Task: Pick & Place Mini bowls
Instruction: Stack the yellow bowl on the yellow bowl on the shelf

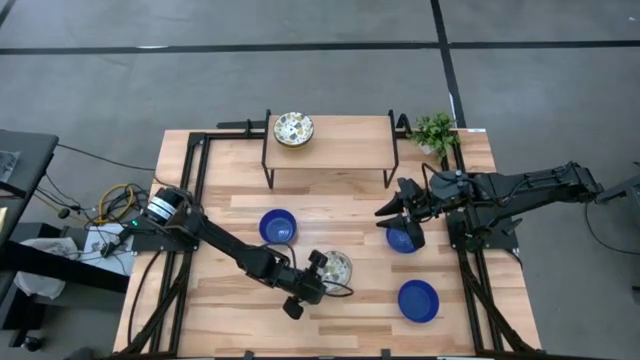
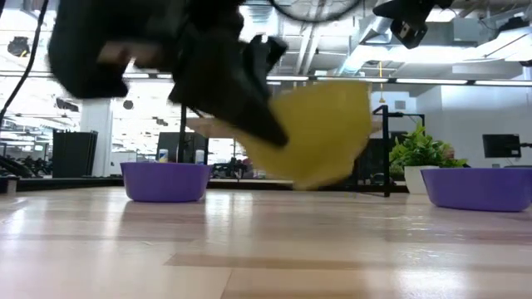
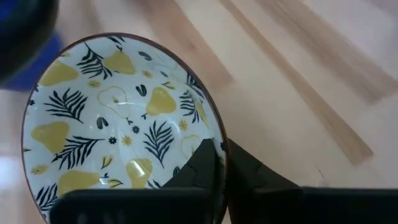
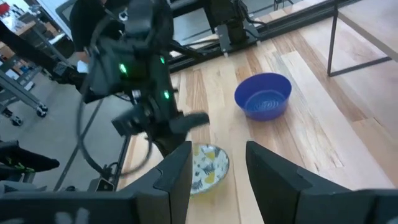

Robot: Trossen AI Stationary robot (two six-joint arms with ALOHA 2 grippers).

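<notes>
Leftmost, the left gripper (image 1: 322, 272) has its jaws clenched on the rim of a patterned bowl (image 1: 338, 266) near the middle of the table (image 1: 340, 200), lifted and tilted in the low view, with one blue bowl (image 1: 278, 226) just beyond the arm. Further right, the right gripper (image 1: 392, 212) hangs with jaws released over another blue bowl (image 1: 402, 240), a third blue bowl (image 1: 418, 300) lies nearer, and a second patterned bowl (image 1: 293, 129) sits on the far rack (image 1: 350, 140) beside a small plant (image 1: 434, 130).

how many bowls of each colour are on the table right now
blue bowls: 3
patterned bowls: 2, one on the small raised shelf, one pinched at its rim by the left gripper's fingers
total: 5
</notes>
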